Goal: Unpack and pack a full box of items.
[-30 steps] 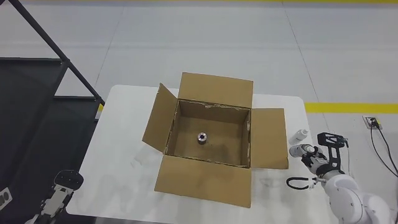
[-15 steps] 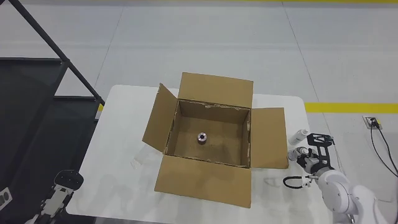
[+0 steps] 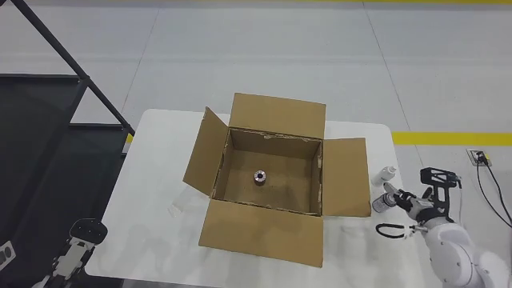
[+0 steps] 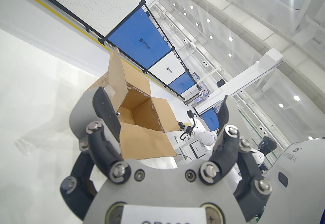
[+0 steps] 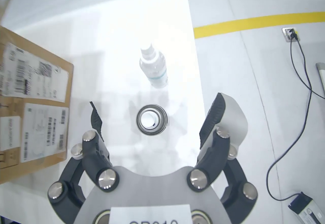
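An open cardboard box [image 3: 264, 188] is set at the middle of the white table [image 3: 160, 208], with all four flaps folded outward. On the box floor, near its centre, a small round part [image 3: 258, 178] is seen (dark, with a silvery rim). It is kept apart from every wall.

Between the box's right flap [image 5: 33, 108] and the table's right edge, two items are stood upright. A small white bottle [image 5: 153, 69] with a teal band is placed nearer the far edge. A silver can [image 5: 151, 120] is placed nearer the near edge, just beside the bottle but not touching it. The can is seen from above as a metal ring with a white centre. Printed labels are carried on the outside of the box's right wall.

The right gripper [image 5: 155, 104] is held over this right side of the table with its jaws spread wide, and nothing is gripped. In the right wrist view the can is framed between the two fingers [image 5: 212, 118], with a gap left on each side and no contact seen.

The left gripper [image 4: 162, 98] is held off the table's near left corner and is tilted up toward the box. Its jaws are likewise spread wide, with nothing between the pads [image 4: 106, 113].

Beyond the right edge, a yellow line [image 5: 254, 23] is painted on the floor, and a black cable [image 5: 302, 78] is plugged into a floor socket.
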Controlling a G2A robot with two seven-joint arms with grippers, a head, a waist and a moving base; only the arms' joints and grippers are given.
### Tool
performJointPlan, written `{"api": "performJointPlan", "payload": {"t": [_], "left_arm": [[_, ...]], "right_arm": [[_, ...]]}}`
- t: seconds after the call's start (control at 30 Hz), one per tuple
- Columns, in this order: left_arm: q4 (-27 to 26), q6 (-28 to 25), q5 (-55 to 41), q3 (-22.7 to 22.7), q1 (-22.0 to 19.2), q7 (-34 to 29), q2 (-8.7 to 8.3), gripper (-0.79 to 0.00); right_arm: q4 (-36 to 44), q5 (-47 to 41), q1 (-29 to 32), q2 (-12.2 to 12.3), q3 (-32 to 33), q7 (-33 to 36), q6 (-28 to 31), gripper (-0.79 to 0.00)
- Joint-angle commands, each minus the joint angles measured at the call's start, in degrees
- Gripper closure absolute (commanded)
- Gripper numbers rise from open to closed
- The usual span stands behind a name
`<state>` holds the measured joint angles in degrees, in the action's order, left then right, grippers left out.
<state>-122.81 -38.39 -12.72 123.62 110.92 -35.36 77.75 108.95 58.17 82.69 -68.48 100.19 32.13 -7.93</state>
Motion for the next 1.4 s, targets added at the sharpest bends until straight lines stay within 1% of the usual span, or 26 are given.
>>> {"api": "performJointPlan", "payload": {"t": [0.0, 0.03, 0.07, 0.1, 0.17, 0.23, 0.3, 0.37, 0.43, 0.53, 0.63, 0.7, 0.83, 0.93, 1.1, 1.13, 1.17, 1.2, 1.23, 1.3, 1.37], "left_arm": [[0.0, 0.0, 0.0, 0.0, 0.0, 0.0, 0.00, -0.785], [0.0, 0.0, 0.0, 0.0, 0.0, 0.0, 0.00, -0.785], [0.0, 0.0, 0.0, 0.0, 0.0, 0.0, 0.00, -0.785], [0.0, 0.0, 0.0, 0.0, 0.0, 0.0, 0.00, -0.785], [0.0, 0.0, 0.0, 0.0, 0.0, 0.0, 0.00, -0.785], [0.0, 0.0, 0.0, 0.0, 0.0, 0.0, 0.00, -0.785], [0.0, 0.0, 0.0, 0.0, 0.0, 0.0, 0.00, -0.785], [0.0, 0.0, 0.0, 0.0, 0.0, 0.0, 0.00, -0.785], [0.1, 0.6, 0.1, 0.1, -0.3, 0.6, -0.03, -0.785], [1.2, 1.0, 0.5, 1.8, -1.1, 2.8, -0.14, -0.785], [2.5, 2.0, -0.2, 3.1, -1.6, 4.3, -0.26, -0.785], [3.3, 2.5, -0.6, 3.8, -1.8, 4.7, -0.37, -0.785], [3.7, 2.9, -1.0, 4.0, -1.9, 5.0, -0.39, -0.785], [3.7, 2.9, -1.0, 4.0, -1.9, 5.0, -0.39, -0.785], [3.7, 2.9, -1.0, 4.0, -1.9, 5.0, -0.39, -0.785], [3.7, 2.9, -1.0, 4.0, -1.9, 5.0, -0.39, -0.785], [3.7, 2.9, -1.0, 4.0, -1.9, 5.0, -0.39, -0.785], [3.7, 2.9, -1.0, 4.0, -1.9, 5.0, -0.39, -0.785], [3.7, 2.9, -1.0, 4.0, -1.9, 5.0, -0.39, -0.785], [3.7, 2.9, -1.0, 4.0, -1.9, 5.0, -0.39, -0.785], [3.7, 2.9, -1.0, 4.0, -1.9, 5.0, -0.39, -0.785]], "right_arm": [[7.2, 3.5, 4.0, -0.4, 0.0, -5.0, -6.7, -0.785], [11.4, 4.9, 5.4, -0.6, -1.8, -6.8, -7.8, -0.785], [14.6, 5.7, 6.7, -0.7, -3.6, -8.7, -7.1, -0.785], [16.6, 6.6, 7.7, -0.8, -5.2, -9.4, -5.5, -0.785], [19.4, 9.1, 7.5, -0.7, -8.5, -8.8, -1.7, -0.785], [19.4, 10.7, 4.8, -0.5, -12.7, -4.8, 4.3, -0.785], [16.8, 11.2, -0.8, -0.5, -17.2, 0.5, 8.9, -0.785], [12.3, 10.7, -8.3, -0.8, -22.5, 5.7, 11.4, -0.785], [5.6, 8.8, -16.2, -1.5, -27.7, 10.7, 12.5, -0.785], [-5.4, 4.2, -27.8, -3.1, -35.5, 16.2, 13.5, -0.785], [-17.0, -0.5, -37.6, -5.2, -42.6, 18.6, 13.8, -0.785], [-24.5, -2.8, -43.0, -6.9, -47.0, 18.1, 13.2, -0.785], [-39.6, -6.8, -51.3, -10.6, -55.0, 15.6, 12.7, -0.785], [-49.2, -9.4, -55.4, -13.6, -59.8, 13.6, 13.0, -0.785], [-58.9, -11.4, -59.2, -17.6, -65.0, 12.0, 13.1, -0.785], [-60.1, -11.2, -59.6, -18.2, -65.7, 11.9, 12.8, -0.757], [-61.0, -11.4, -59.9, -18.8, -66.3, 11.5, 12.7, -0.653], [-62.0, -11.6, -60.1, -19.3, -66.7, 11.1, 12.7, -0.529], [-63.0, -11.6, -60.4, -19.8, -67.1, 10.8, 12.6, -0.468], [-64.8, -11.0, -60.9, -20.6, -67.7, 9.5, 11.4, -0.416], [-66.4, -11.5, -61.1, -21.4, -68.0, 8.8, 11.8, -0.314]]}}
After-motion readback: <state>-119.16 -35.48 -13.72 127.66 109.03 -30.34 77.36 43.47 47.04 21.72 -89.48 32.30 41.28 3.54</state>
